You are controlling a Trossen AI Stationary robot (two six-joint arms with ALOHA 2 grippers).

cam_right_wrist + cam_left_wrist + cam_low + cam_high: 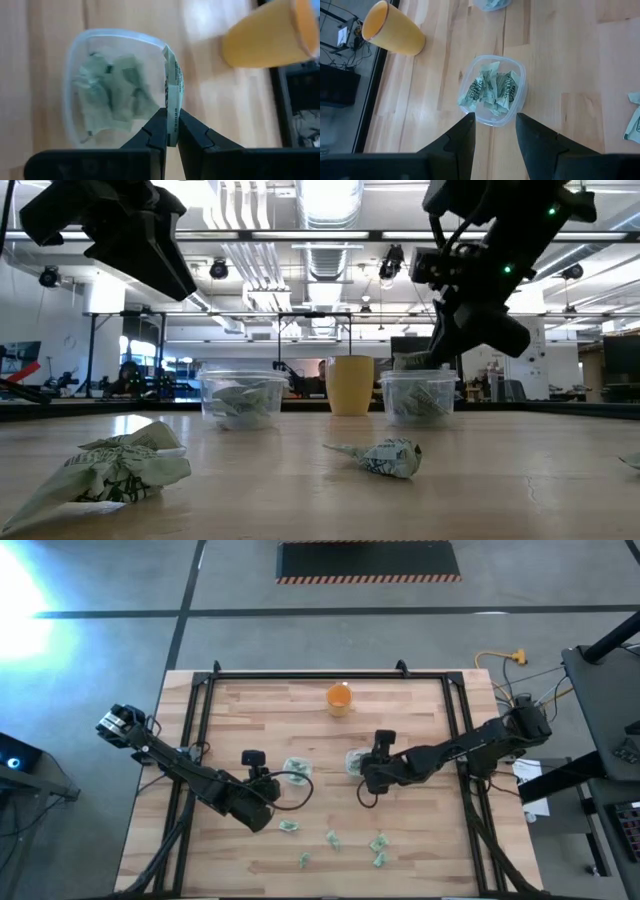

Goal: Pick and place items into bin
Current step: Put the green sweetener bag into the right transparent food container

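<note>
Pinching fingers (pixel 170 125) half-hiding one wrapper (pixel 173 85)

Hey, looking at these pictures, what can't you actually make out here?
- Print on the wrappers: too small to read in any view.
- How many wrappers lie in the right tub: blurred in the right wrist view, piled together.
- Most of the wrapper pinched by the right gripper: only its edge shows.
- Left gripper in the high view: too small to show its open fingers.
- Loose wrappers beside the left tub: one is cut by the left wrist view's edge.
</note>
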